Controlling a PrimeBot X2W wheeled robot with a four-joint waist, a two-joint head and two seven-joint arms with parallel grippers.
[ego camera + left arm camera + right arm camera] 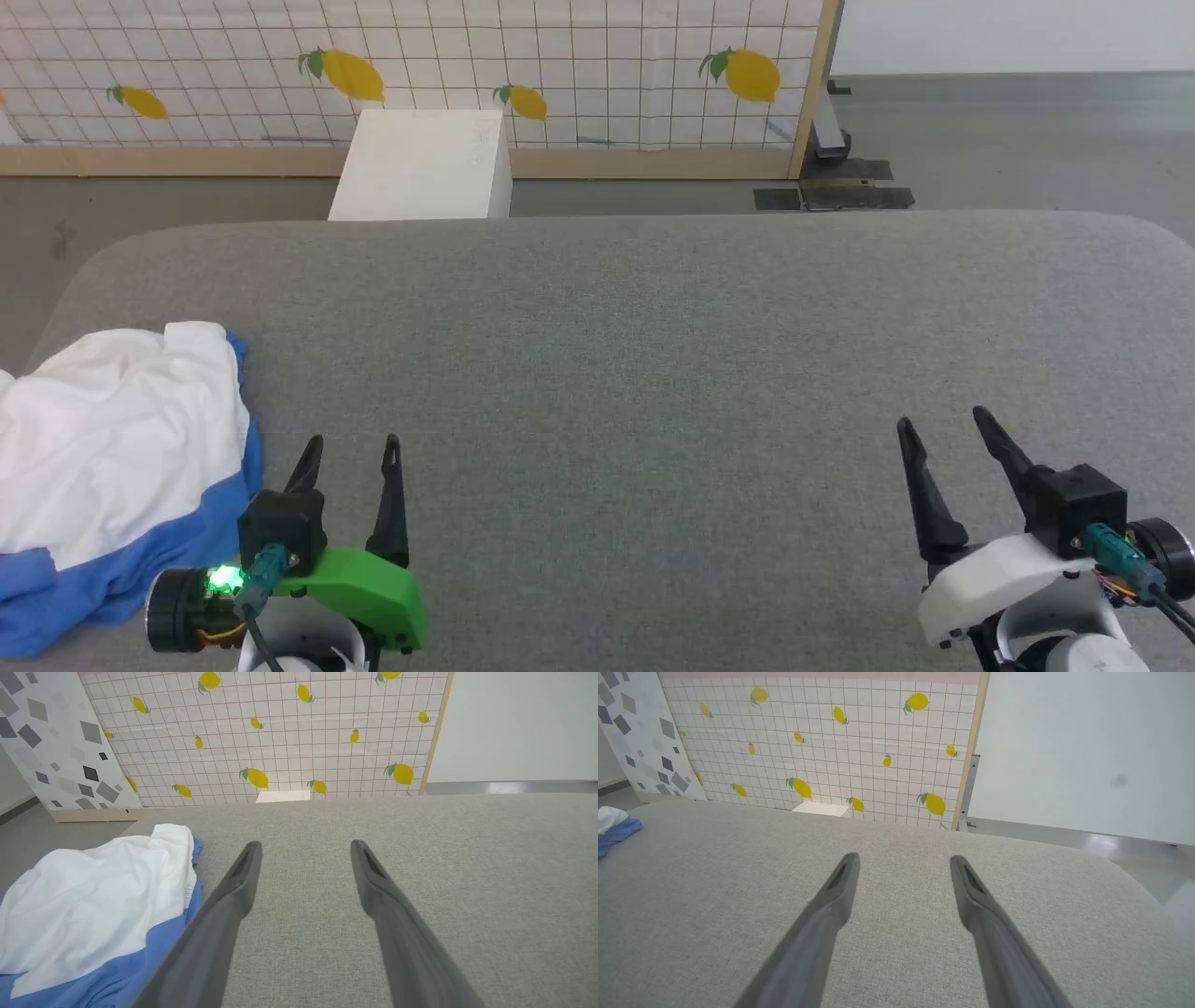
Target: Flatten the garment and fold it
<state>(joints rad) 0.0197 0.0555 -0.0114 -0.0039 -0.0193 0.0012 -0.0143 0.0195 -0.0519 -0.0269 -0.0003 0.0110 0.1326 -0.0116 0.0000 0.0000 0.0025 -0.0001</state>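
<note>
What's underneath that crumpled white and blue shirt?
The garment lies bunched on the grey padded surface near its left edge. Anything beneath its folds is covered and cannot be seen.

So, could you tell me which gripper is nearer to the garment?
Left. The left gripper sits just to the right of the garment; the right gripper is far across the grey table from it.

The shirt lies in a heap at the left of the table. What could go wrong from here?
The garment is bunched near the table's left edge; a pull might drag it off. Its white and blue layers overlap, so the open left gripper may pinch several. The open right gripper is far off and may reach it late.
</note>
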